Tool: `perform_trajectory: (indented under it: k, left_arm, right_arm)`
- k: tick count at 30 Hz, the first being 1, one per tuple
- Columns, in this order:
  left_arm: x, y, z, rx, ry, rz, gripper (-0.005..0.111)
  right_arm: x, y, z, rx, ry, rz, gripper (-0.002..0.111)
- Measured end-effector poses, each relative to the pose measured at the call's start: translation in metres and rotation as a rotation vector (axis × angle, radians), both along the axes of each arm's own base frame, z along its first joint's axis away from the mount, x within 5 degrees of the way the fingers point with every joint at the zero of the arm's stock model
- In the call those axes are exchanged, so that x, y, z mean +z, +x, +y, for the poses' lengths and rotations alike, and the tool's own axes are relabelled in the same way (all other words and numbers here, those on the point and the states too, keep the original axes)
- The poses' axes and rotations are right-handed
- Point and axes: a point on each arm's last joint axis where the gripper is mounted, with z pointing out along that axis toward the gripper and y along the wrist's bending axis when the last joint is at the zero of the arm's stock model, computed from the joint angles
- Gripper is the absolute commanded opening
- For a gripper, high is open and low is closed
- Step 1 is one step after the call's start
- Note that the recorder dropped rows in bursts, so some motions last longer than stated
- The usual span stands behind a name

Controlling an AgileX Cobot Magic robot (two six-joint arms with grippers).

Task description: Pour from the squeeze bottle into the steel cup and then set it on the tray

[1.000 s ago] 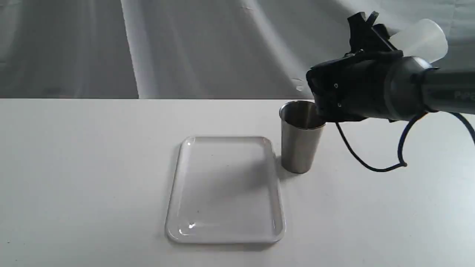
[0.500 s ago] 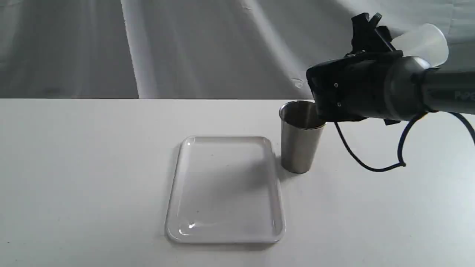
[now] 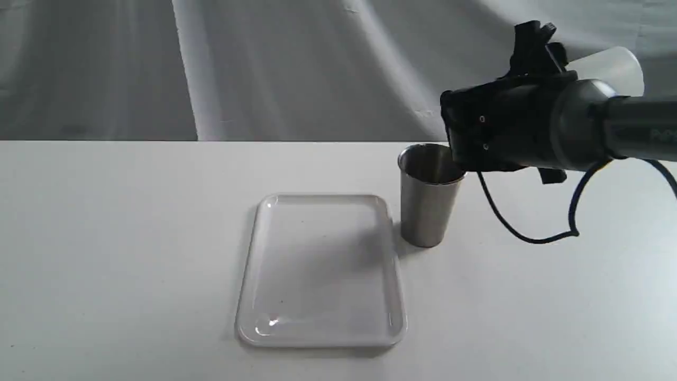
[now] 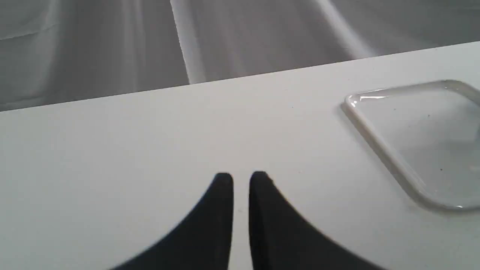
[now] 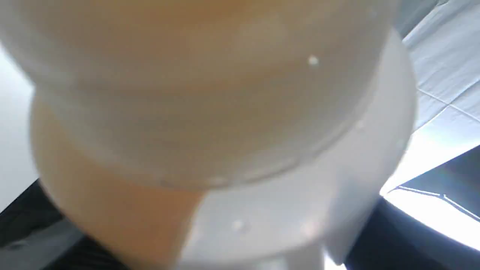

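In the last second the right tool (image 3: 539, 53) has turned a little, and the squeeze bottle (image 3: 616, 66) clamped in it lies flatter, base lower. I judge the pour into the steel cup (image 3: 428, 201) is ending. The bottle crosses the tool, high beside the cup, well apart from the tray (image 3: 317, 341) on the desk (image 3: 106, 238).

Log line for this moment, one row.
phase: pouring pose | right gripper: holding squeeze bottle, tilted toward steel cup | stream: hidden | tray: bare, beside cup | left gripper: shut, idle over table
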Motion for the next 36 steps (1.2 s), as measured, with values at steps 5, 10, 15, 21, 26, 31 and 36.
perform_trajectory:
  k: [5, 10, 15, 21, 26, 31, 36]
  left_arm:
    - [0.0, 0.0, 0.0, 0.0, 0.0, 0.0, 0.008]
    - [0.0, 0.0, 0.0, 0.0, 0.0, 0.0, 0.008]
    - [0.0, 0.0, 0.0, 0.0, 0.0, 0.0, 0.008]
    - [0.0, 0.0, 0.0, 0.0, 0.0, 0.0, 0.008]
    - [0.0, 0.0, 0.0, 0.0, 0.0, 0.0, 0.008]
    - [0.0, 0.0, 0.0, 0.0, 0.0, 0.0, 0.008]
    - [0.0, 0.0, 0.0, 0.0, 0.0, 0.0, 0.008]
  right_arm:
    - [-0.001, 0.0, -0.003, -0.037, 0.073, -0.06, 0.044]
    - [-0.004, -0.002, -0.003, -0.091, 0.182, -0.142, 0.044]
    - [-0.007, -0.003, -0.003, -0.159, 0.314, -0.242, 0.044]
    - [-0.012, -0.005, -0.001, -0.237, 0.505, -0.348, 0.044]
    - [-0.007, -0.004, 0.002, -0.245, 0.624, -0.429, 0.044]
    - [-0.003, -0.005, 0.003, -0.259, 0.678, -0.48, 0.044]
    - [-0.006, -0.006, 0.004, -0.308, 0.745, -0.512, 0.044]
